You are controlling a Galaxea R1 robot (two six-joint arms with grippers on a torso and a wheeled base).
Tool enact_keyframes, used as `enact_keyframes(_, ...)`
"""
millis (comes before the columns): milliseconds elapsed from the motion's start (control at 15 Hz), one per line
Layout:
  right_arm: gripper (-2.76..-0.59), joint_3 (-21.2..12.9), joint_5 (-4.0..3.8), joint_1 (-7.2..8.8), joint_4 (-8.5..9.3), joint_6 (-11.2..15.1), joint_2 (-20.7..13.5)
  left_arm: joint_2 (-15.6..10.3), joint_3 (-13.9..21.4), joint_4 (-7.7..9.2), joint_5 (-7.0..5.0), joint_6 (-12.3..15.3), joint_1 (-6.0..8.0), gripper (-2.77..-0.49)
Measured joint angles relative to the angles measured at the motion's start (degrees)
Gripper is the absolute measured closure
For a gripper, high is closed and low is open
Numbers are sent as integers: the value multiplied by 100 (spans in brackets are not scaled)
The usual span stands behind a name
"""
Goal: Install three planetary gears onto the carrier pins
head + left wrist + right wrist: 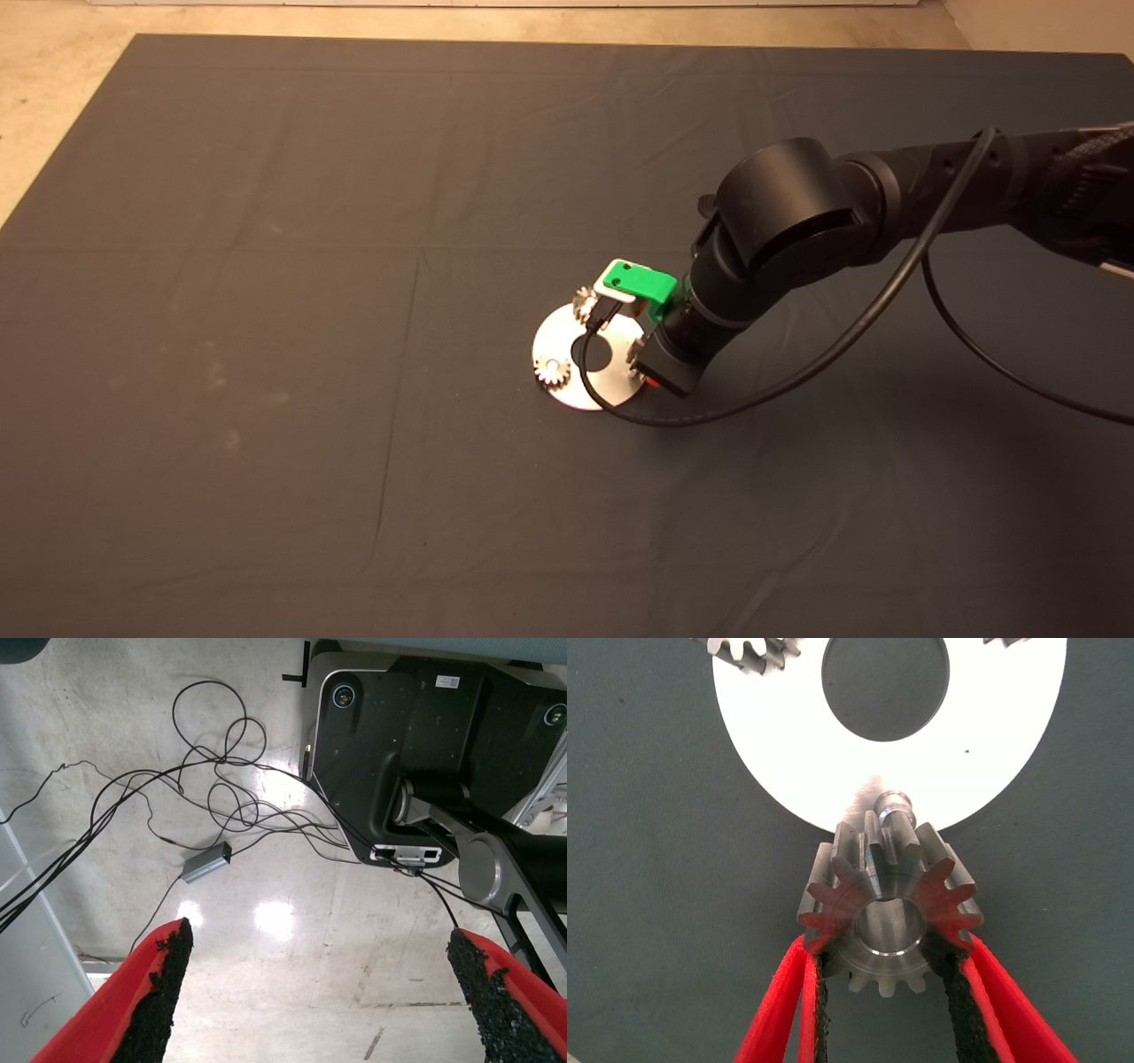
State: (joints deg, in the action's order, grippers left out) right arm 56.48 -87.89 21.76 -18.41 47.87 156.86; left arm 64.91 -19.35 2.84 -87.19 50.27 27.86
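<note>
The round silver plate (pixel 611 377) lies mid-mat. Two planetary gears sit on its pins, one at the far rim (pixel 583 303) and one at the left rim (pixel 552 370); both show partly in the right wrist view (pixel 749 651) (pixel 1010 641). My right gripper (pixel 647 368) hovers at the plate's right rim, shut on the third gear (pixel 890 912), held by its toothed sides. The gear is close to the bare carrier pin (pixel 893 803) at the rim of the plate (pixel 788 753), not on it. My left gripper (pixel 319 943) is parked off the mat, open and empty.
A black cable (pixel 797 377) hangs from the right arm and loops over the plate and mat. The left wrist view shows the floor with loose cables (pixel 221 806) and the robot's black base (pixel 407 753).
</note>
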Motion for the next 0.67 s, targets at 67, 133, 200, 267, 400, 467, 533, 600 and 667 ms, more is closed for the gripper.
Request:
enact_keyframes(67,-76,22,1,-30,-2,-2,1,0,0,21,0,0,0,-204)
enact_keyframes(133,-76,49,0,-49,-6,-13,-1,0,0,40,0,0,0,-204)
enact_keyframes(200,-76,90,0,-68,-17,-39,-1,0,0,57,0,0,0,-204)
enact_keyframes(267,-76,116,0,-98,-41,-49,-1,0,0,63,0,0,0,-204)
enact_keyframes(400,-76,145,-3,-145,-63,-72,0,-20,0,71,1,0,0,-204)
enact_keyframes(467,-76,156,0,-165,-72,-89,-1,-54,0,79,1,0,0,-204)
enact_keyframes(533,-76,168,-2,-192,-88,-96,-1,-83,0,88,0,-2,0,-204)
enact_keyframes(600,-76,187,5,-206,-99,-112,1,-94,0,93,-2,-2,0,-204)
enact_keyframes(667,-76,212,0,-213,-113,-118,1,-95,0,96,0,-4,0,-204)
